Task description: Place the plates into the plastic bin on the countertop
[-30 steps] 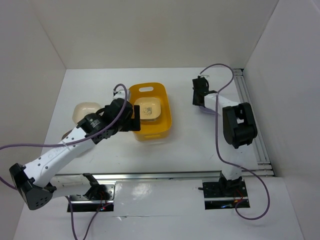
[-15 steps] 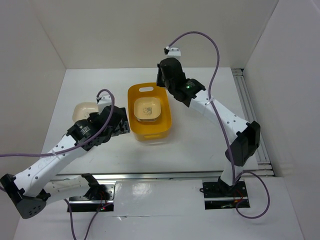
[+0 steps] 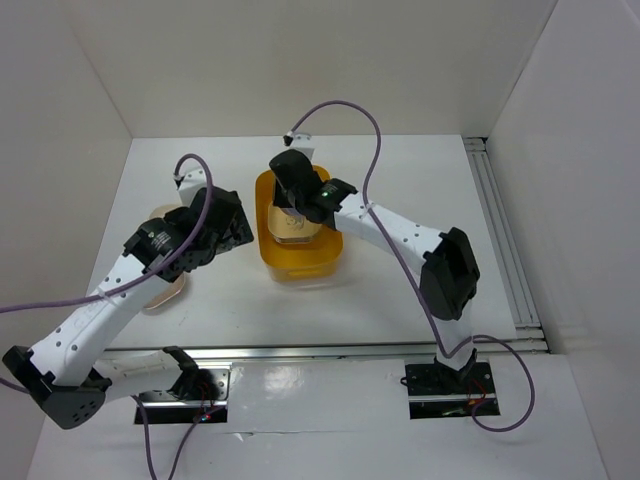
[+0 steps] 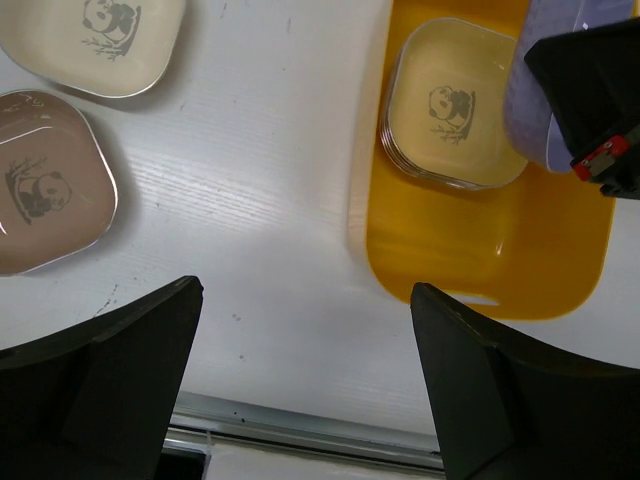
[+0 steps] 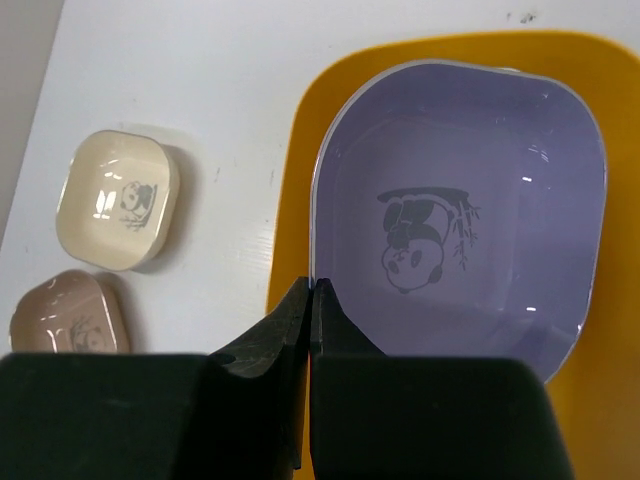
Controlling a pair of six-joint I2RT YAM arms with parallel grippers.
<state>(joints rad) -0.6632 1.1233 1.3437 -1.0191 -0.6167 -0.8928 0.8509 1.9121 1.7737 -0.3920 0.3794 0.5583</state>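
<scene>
Lavender plate above bin rim

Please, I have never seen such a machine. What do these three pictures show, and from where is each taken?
This is a robot with two arms, each ending in a two-finger gripper. One picture looks down from above; the other two come from a camera on each wrist. On the white countertop stand a yellow-orange plastic bin, a cream plate and a tan plate. In the bin, pale yellow plates are stacked. The right gripper pinches the rim of a lavender plate over the bin. The left gripper is open and empty.
</scene>
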